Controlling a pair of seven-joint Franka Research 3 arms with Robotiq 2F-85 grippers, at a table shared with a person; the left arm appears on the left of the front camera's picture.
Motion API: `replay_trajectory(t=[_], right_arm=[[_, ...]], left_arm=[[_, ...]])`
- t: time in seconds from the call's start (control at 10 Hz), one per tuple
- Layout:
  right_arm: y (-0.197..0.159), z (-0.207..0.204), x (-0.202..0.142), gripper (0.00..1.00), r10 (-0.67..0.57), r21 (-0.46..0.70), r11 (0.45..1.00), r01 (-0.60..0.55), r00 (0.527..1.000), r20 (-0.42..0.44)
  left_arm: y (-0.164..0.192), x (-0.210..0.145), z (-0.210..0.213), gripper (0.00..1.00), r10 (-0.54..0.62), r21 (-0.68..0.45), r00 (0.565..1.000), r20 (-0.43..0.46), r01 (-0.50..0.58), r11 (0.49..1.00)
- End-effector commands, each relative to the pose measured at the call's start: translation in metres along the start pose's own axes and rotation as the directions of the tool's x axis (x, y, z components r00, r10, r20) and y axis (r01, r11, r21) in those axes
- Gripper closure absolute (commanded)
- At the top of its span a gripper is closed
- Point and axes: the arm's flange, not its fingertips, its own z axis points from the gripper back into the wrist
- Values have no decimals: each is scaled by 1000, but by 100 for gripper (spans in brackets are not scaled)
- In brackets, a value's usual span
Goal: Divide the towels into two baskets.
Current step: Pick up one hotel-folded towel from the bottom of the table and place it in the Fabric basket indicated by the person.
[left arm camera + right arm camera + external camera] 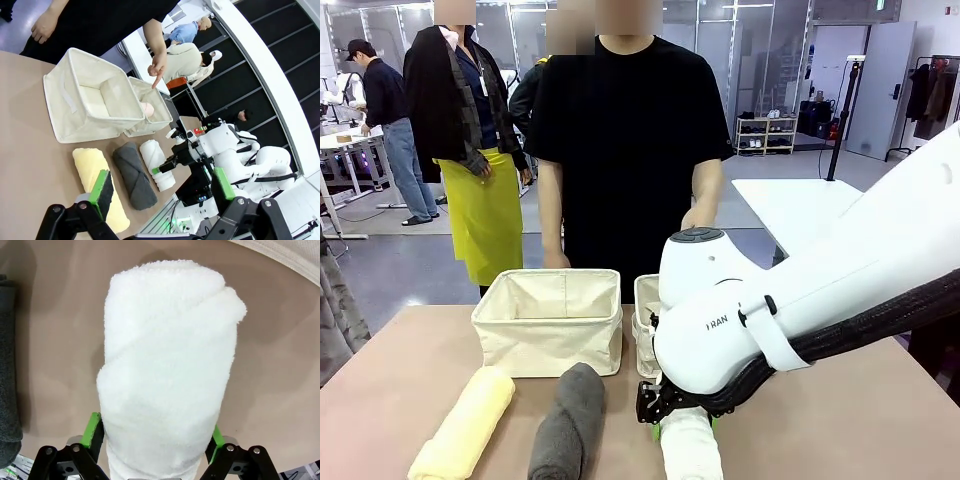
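Note:
Three towels lie side by side on the table's near half: a pale yellow one [465,425], a dark grey one [570,420] and a white one [690,445]. My right gripper [152,440] straddles the near end of the white towel [165,370], green pads [92,430] pressed into both of its sides. Two cream baskets stand behind the towels, the left basket [548,320] in full view and the right basket [645,315] half hidden by my right arm. A pale pink towel [146,109] lies in the right basket [152,95]. My left gripper [162,192] hangs open above the table, holding nothing.
A person in black stands at the far edge, one hand [159,70] pointing a finger down over the right basket. The grey towel [7,365] lies close beside the white one. Bare tabletop [860,410] stretches to the right of the white towel.

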Motion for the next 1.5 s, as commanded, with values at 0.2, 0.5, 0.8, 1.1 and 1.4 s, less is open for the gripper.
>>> replay_trajectory(t=[0.2,0.5,0.8,1.1,1.4], right_arm=[[15,-4,2,43,-39,-36,999,40,999,14],[9,8,0,52,-42,-31,999,43,999,26],[10,54,-15,52,49,-45,998,-46,996,69],[12,110,-16,52,249,-99,965,-244,967,44],[12,153,2,52,708,-106,690,-716,698,-108]], left_arm=[[-2,-1,3,0,-10,-14,1000,5,11,1000],[-2,-1,3,0,-10,-14,1000,5,11,1000],[-2,-1,3,0,-10,-14,1000,5,11,1000],[-2,-1,3,0,-10,-14,1000,5,11,1000],[-2,-1,3,0,-10,-14,1000,5,11,1000]])
